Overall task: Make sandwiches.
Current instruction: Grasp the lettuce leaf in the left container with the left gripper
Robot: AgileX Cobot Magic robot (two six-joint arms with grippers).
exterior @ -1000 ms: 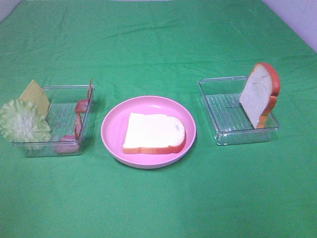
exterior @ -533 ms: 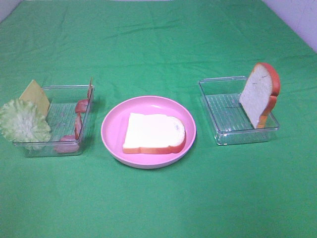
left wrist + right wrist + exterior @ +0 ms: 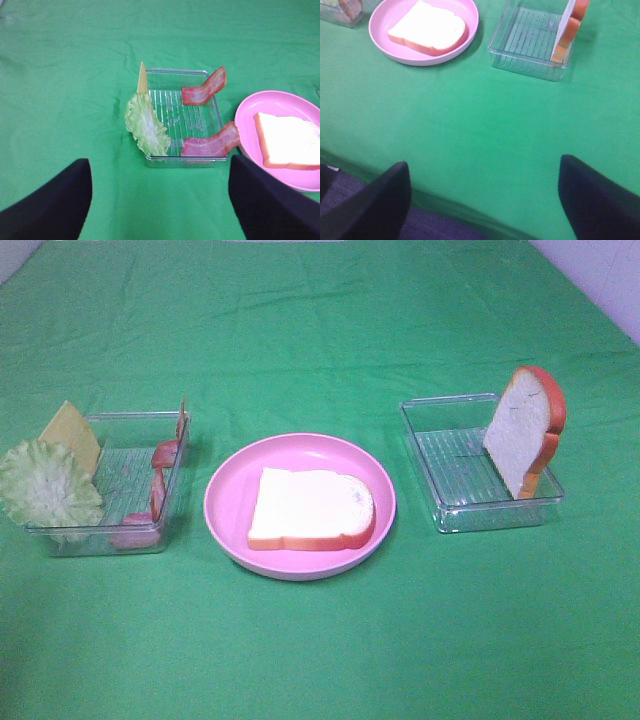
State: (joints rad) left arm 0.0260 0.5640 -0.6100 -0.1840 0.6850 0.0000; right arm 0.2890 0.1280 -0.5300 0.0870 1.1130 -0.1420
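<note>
One white bread slice [image 3: 312, 508] with an orange-red crust lies flat on the round pink plate [image 3: 225, 490]. A second slice [image 3: 520, 435] stands upright against the wall of the right clear tray [image 3: 455, 465]. The left clear tray [image 3: 120, 465] holds a lettuce leaf [image 3: 45, 485], a yellow cheese square [image 3: 72, 432] and bacon strips [image 3: 158, 490]. In the left wrist view the left gripper [image 3: 160, 205] is open and empty, short of that tray [image 3: 175, 107], with the lettuce [image 3: 146, 125] and bacon [image 3: 210, 145] ahead. The right gripper [image 3: 482, 200] is open and empty, near the table's front edge. Neither gripper shows in the exterior view.
A green cloth [image 3: 320, 330] covers the whole table. In the right wrist view the plate [image 3: 380, 35] and the right tray [image 3: 525, 40] lie far ahead, and the cloth's front edge [image 3: 445, 205] runs between the fingers.
</note>
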